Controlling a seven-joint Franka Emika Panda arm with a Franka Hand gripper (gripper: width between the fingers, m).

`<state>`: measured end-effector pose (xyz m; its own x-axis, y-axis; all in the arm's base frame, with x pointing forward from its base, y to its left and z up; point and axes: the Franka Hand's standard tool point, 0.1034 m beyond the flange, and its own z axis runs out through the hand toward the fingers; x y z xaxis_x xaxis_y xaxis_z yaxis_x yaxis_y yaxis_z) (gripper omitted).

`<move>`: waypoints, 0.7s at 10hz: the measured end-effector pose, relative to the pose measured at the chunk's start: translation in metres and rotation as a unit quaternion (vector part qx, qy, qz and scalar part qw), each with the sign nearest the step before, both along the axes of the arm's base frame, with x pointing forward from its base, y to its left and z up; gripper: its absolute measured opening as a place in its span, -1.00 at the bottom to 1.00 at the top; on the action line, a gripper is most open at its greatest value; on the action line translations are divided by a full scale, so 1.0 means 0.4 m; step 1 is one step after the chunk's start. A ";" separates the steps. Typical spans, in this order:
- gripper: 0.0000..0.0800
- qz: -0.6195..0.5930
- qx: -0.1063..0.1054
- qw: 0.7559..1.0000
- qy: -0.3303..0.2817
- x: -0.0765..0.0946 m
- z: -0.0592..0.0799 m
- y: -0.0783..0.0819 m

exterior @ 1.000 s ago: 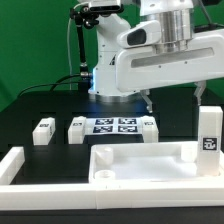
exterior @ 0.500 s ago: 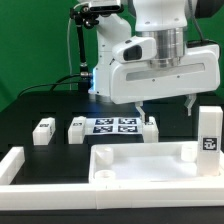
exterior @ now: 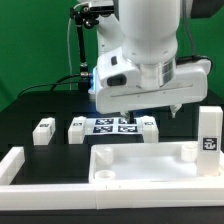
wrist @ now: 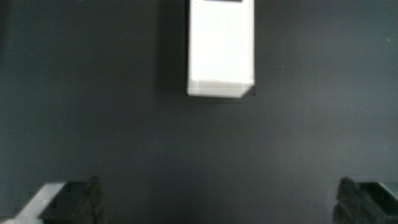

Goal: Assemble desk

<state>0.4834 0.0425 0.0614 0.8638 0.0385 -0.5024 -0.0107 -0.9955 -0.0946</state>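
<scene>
My gripper (exterior: pixel 149 112) hangs spread wide and empty over the black table (wrist: pixel 178 150); a small white plastic square-section leg block (wrist: pixel 222 50) lies ahead of it, untouched.

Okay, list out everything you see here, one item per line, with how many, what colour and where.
tabletop panel: one, white, rim up, front of the table.
leg blocks: four, white with black-and-white tags; two on the exterior view's left of the marker board, one beside its right end, one upright at far right.
marker board: one, white with black tags, flat mid-table.
border rails: count unclear, white, along the front and the exterior view's left.
table: one, black.
backdrop: green, behind.
arm: one, white, above centre.
tool: one, open, above the leg block by the marker board.
</scene>
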 end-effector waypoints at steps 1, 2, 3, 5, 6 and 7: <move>0.62 0.002 0.003 0.999 0.032 -0.012 0.002 0.001; 0.62 0.004 0.005 0.997 0.073 -0.012 -0.002 -0.001; 0.62 0.005 0.004 0.996 0.084 -0.005 -0.010 0.000; 0.62 -0.022 -0.015 0.991 0.131 -0.055 -0.009 0.025; 0.62 -0.019 -0.014 0.990 0.142 -0.068 -0.013 0.031; 0.62 -0.020 -0.014 0.990 0.141 -0.067 -0.014 0.030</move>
